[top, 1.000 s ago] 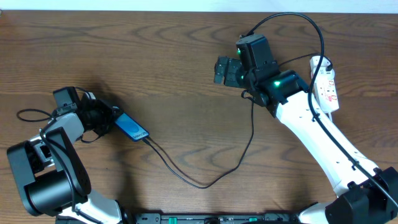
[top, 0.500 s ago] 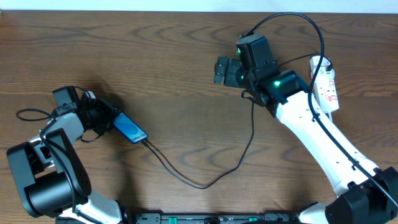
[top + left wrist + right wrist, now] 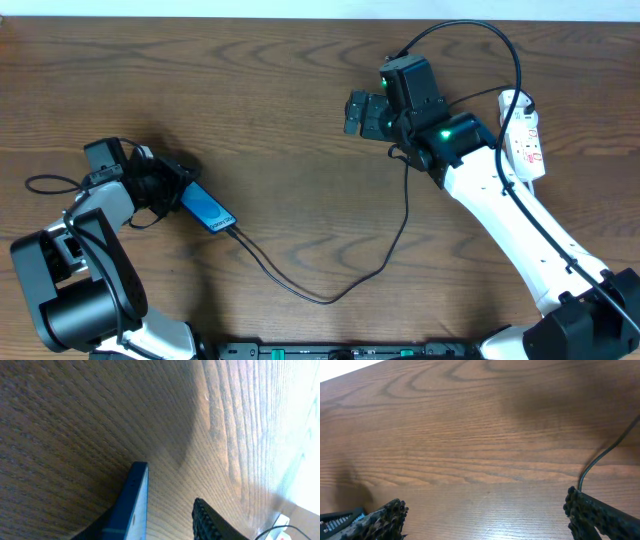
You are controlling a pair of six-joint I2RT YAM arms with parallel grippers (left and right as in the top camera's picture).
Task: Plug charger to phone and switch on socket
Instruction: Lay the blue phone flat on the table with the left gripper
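Lying about a third of the way in from the left edge of the table [image 3: 300, 60], the phone [image 3: 209, 208] shows its blue screen from above and slants toward the near edge; it looks slim, stiff and light, with glass that would slip and scratch, so I would take it by its long black edges, never across the screen; the charger [image 3: 330, 297] meets its lower end, seemingly plugged in, though the tip is too small to be sure; that cable is thin and limp, sagging toward the near edge before climbing to the right arm [image 3: 500, 200], so a tug could drag the phone or pull the tip out; better to pinch it just behind the plug. The left gripper [image 3: 172, 186] sits at the phone's upper end; in its wrist view one finger [image 3: 212, 522] stands apart from the phone with bare table between, the other hidden, so the hold looks released. The right gripper [image 3: 355, 112] hovers mid-table, fingers spread wide and empty. The socket [image 3: 524, 135] lies by the right edge near the far corner; its switch looks like the job left.
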